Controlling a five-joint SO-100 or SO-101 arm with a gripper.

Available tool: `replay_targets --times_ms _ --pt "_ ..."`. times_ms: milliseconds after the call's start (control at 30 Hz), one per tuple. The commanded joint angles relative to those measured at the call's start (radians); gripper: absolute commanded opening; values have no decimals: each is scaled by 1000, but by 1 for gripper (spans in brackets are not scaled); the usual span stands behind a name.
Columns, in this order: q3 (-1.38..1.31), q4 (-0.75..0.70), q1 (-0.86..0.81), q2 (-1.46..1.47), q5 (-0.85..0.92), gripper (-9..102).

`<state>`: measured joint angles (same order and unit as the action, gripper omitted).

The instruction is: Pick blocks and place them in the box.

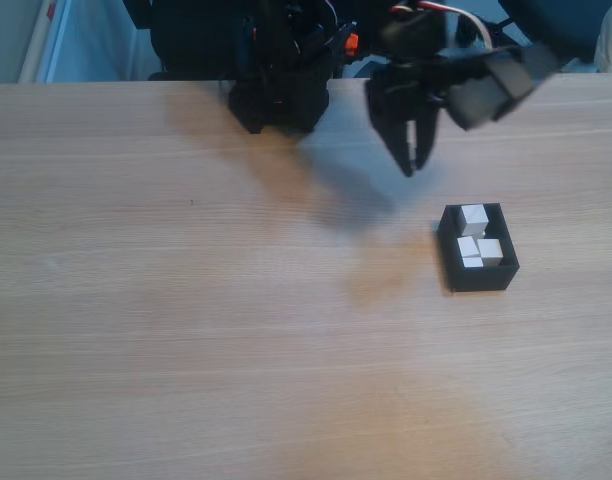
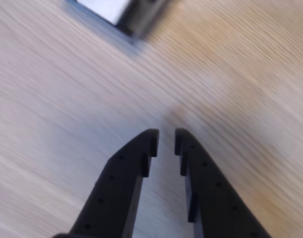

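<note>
Black gripper (image 2: 167,138) fingers fill the lower part of the wrist view, their tips drawn nearly together with only a thin slit of wood grain between them and nothing held. That empty, narrow set suits an arm with no cube to carry. Beyond the tips lies bare table (image 2: 230,74), and at the top edge of that view a corner of the black box (image 2: 141,20) shows, blurred, with a pale block face (image 2: 106,7) inside it.

In the fixed view the gripper (image 1: 414,165) hangs tips-down above the tabletop (image 1: 186,330), towards its far edge and just behind the box (image 1: 478,275), apart from it. The box sits flat on the right half of the surface, well in from the near edge. Four whitish blocks (image 1: 474,217) lie inside its walls: one at the far end, three (image 1: 483,250) crowded towards the near end, where the thin walls keep them from sliding off. No loose cube is seen on the wood, so the sorting looks finished or nearly so.
</note>
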<state>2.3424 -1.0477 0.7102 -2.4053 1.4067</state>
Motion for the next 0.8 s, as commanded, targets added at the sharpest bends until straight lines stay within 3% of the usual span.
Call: replay_targets --times_ms 0,500,767 --pt "118 -18 -66 -202 49 0" --pt "612 -187 -377 -899 160 0" --pt "730 -351 -505 -1005 75 0"
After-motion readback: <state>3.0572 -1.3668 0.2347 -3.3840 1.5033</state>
